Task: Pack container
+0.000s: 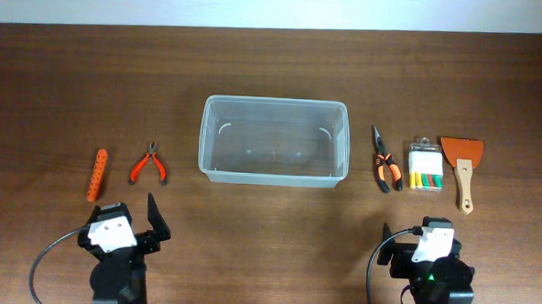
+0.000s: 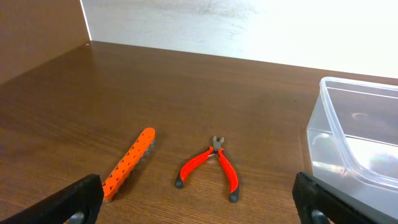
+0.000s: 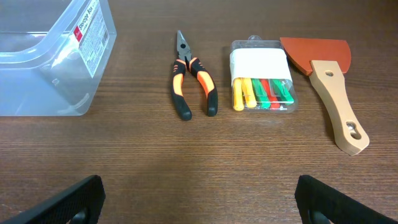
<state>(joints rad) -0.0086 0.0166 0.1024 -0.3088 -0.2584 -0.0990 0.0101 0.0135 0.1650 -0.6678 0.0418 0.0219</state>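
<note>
A: How are the two arms sitting?

B: Both are resting low along the bottom edge of the overhead view. The left gripper (image 2: 198, 200) is spreading its fingers wide and gripping nothing, and the right gripper (image 3: 200, 199) is doing the same. Only dark fingertips are showing at the bottom corners of each wrist view.

A: And the container (image 1: 272, 177)?

B: It is lying upright in the centre of the overhead frame on the table (image 1: 54, 78), well apart from both grippers and above them in the picture. Nothing is showing inside it.

A: What is lying nearer the hands?

B: Above the left gripper, an orange bit holder (image 1: 97, 175) and red-handled cutters (image 1: 148, 165) are lying side by side. Above the right one are pliers (image 1: 385, 166), a small clear case (image 1: 425, 168) of coloured pieces and a wooden-handled scraper (image 1: 461, 165).
</note>
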